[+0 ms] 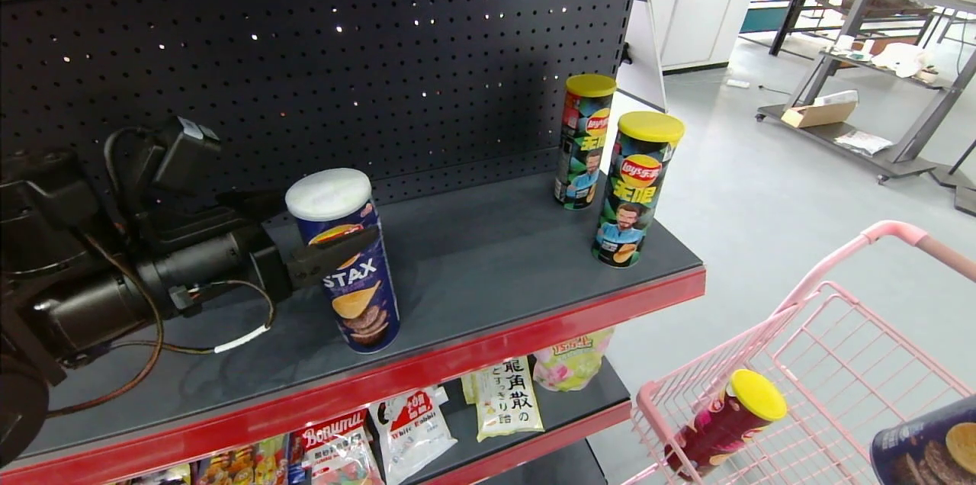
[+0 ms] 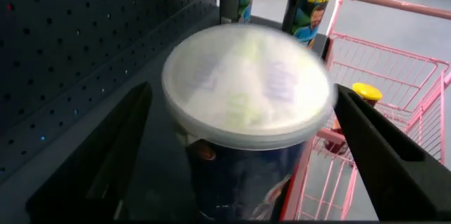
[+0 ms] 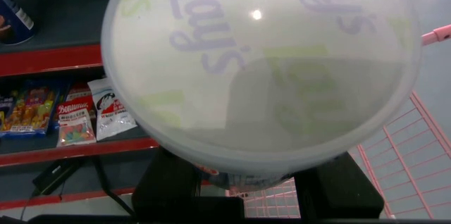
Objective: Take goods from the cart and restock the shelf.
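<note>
A blue chip can with a white lid [image 1: 347, 260] stands upright on the dark upper shelf [image 1: 488, 271], near its red front edge. My left gripper [image 1: 343, 224] straddles its upper part, open, one finger across the can's front and the other behind it. In the left wrist view the fingers [image 2: 384, 153] flank the lid [image 2: 246, 86] with a small gap. My right gripper [image 3: 254, 185] is shut on a second blue can [image 3: 261, 62], which also shows at the lower right [image 1: 926, 443] over the pink cart [image 1: 839, 317]. A dark red can with a yellow lid [image 1: 724, 420] lies in the cart.
Two yellow-lidded cans [image 1: 584, 140] [image 1: 637, 187] stand at the shelf's right end. A black pegboard [image 1: 343, 50] backs the shelf. Snack bags [image 1: 499, 397] fill the lower shelf. Grey floor lies to the right, with metal racks [image 1: 854, 111] far off.
</note>
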Robot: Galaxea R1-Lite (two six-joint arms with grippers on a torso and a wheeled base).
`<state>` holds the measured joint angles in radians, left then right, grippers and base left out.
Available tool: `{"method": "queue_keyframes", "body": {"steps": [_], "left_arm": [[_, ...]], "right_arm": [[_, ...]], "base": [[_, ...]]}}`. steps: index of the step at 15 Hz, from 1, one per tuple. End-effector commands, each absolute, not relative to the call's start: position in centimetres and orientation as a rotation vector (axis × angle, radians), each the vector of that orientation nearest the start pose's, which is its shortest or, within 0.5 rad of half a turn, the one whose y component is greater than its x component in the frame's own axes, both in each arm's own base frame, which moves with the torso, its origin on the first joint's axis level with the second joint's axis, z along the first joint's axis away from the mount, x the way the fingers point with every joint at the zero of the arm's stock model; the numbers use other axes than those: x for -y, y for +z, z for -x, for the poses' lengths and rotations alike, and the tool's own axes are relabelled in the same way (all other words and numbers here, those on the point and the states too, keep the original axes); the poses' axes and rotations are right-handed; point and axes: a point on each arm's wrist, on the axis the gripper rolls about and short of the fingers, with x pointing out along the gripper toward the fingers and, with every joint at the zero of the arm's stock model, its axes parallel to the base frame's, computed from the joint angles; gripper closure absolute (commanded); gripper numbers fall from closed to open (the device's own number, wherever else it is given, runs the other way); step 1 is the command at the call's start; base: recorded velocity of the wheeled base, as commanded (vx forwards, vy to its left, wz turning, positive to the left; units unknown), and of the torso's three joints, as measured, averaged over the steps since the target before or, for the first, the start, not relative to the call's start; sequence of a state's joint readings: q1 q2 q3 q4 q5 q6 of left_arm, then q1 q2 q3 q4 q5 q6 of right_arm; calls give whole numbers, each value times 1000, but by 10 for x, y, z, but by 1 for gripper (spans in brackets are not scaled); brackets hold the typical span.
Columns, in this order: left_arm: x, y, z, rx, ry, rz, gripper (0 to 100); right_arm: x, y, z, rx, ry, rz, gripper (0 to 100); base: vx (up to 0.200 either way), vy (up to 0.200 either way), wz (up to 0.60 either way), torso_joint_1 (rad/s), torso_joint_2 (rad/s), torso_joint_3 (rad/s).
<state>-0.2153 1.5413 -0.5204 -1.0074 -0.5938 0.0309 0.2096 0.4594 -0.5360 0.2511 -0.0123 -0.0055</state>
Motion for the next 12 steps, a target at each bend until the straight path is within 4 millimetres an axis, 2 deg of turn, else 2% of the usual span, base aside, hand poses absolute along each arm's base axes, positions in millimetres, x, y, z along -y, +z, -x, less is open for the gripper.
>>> {"method": "queue_keyframes", "body": {"steps": [1,6,7,9,10,12], "left_arm": [[61,206,-221,68,-807,-37,0],[59,227,-213,156,-794,-52,0],[55,242,-217,210,-696,-54,0],[54,257,-219,239,-582,-21,0],[51,275,-210,219,-536,39,0],[43,292,-178,98,-522,62,0]], "right_arm": [[0,203,-3,-186,196,27,100],[0,202,-3,-190,195,30,100],[-1,203,-4,-193,203,34,100],[-1,205,-7,-202,206,36,100],[-2,212,-11,-206,192,43,100],[-4,223,-24,-231,188,57,100]], "base": [[0,0,0,0,0,0],[0,0,0,0,0,0],[0,0,0,0,0,0],[0,0,0,0,0,0],[0,0,0,0,0,0],[0,0,0,0,0,0]]}}
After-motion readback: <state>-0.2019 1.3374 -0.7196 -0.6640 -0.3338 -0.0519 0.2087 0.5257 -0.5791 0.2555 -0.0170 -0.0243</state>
